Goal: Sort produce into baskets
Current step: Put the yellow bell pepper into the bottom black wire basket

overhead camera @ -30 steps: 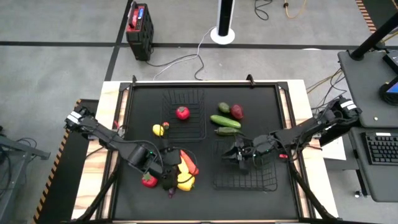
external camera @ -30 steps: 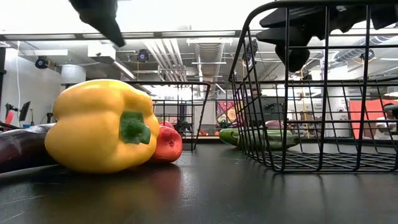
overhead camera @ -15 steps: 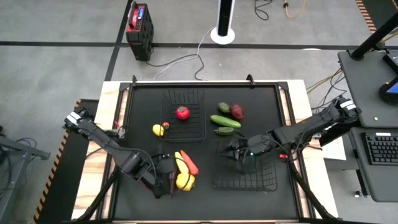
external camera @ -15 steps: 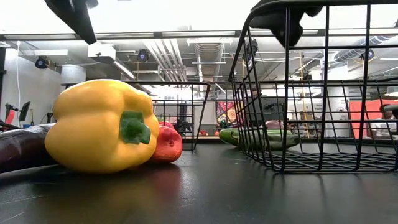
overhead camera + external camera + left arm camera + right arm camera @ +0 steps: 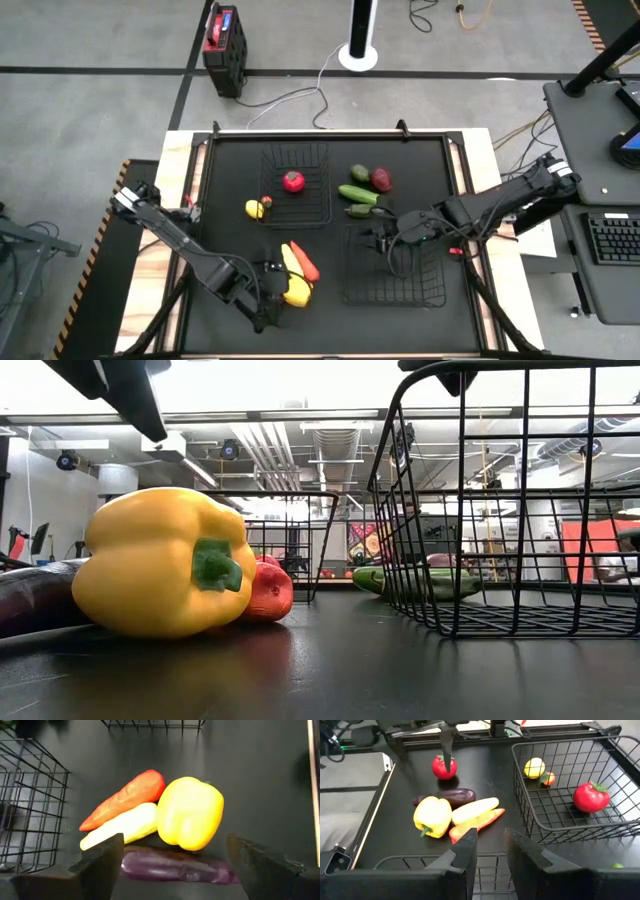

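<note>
While the left gripper [image 5: 172, 865] hangs wide open just above the eggplant [image 5: 175, 867], w/ a finger either side, it looks lined up for a pick from the front pile: yellow pepper [image 5: 297, 291], orange carrot [image 5: 304, 262] and a pale yellow piece [image 5: 120, 825] all touching. Right gripper [image 5: 490, 845], fingers narrow and holding nothing, sits over the front basket [image 5: 425, 290], which is empty, prob. waiting. Back basket [image 5: 310, 215] holds one tomato [image 5: 293, 181]; a lemon [image 5: 255, 208] and small red piece lie just outside it. Cucumber [image 5: 361, 195] and other greens sit near the front basket's far edge, unsorted. Surface is a black mat [image 5: 230, 160] on a light wood table; concrete floor w/ cables around, open workshop ceiling w/ ducts beyond.
</note>
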Available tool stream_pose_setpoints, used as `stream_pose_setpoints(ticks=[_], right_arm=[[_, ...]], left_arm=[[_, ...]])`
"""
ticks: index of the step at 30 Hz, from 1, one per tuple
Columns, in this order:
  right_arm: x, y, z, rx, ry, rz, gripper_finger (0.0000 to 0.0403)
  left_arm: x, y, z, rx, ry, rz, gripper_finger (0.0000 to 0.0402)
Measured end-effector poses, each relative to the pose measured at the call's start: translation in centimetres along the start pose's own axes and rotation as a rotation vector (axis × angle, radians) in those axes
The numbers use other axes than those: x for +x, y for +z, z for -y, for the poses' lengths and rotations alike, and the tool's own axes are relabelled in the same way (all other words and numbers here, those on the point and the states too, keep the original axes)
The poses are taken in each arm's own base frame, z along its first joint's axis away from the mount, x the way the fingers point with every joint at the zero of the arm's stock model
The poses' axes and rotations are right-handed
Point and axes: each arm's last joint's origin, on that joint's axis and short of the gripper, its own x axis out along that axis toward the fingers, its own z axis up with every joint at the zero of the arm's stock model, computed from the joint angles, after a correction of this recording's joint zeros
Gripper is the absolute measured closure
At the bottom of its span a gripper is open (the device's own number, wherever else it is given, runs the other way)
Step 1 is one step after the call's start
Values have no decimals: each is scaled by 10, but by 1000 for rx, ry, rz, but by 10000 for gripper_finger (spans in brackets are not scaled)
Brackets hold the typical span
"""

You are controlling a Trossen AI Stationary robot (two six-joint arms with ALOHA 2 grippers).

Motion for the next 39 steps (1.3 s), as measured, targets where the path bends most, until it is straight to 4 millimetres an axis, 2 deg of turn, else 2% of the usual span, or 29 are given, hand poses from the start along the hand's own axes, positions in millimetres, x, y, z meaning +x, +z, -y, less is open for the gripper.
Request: stream_pose_setpoints(ticks=[7, 15, 21, 26, 39], right_arm=[[1, -2, 1, -12, -17, -5, 312], [1, -2, 1, -20, -18, -5, 312], [1, -2, 1, -19, -17, -8, 312], [1, -3, 0, -12, -3, -16, 312], [1, -4, 0, 1, 10, -22, 312]], left_arm=[[6, 8, 8, 78, -37, 78, 70], [26, 15, 9, 104, -22, 91, 62], [42, 14, 13, 129, -17, 73, 40], [45, 13, 15, 134, -35, 55, 22], [63, -4, 12, 134, -38, 55, 20]])
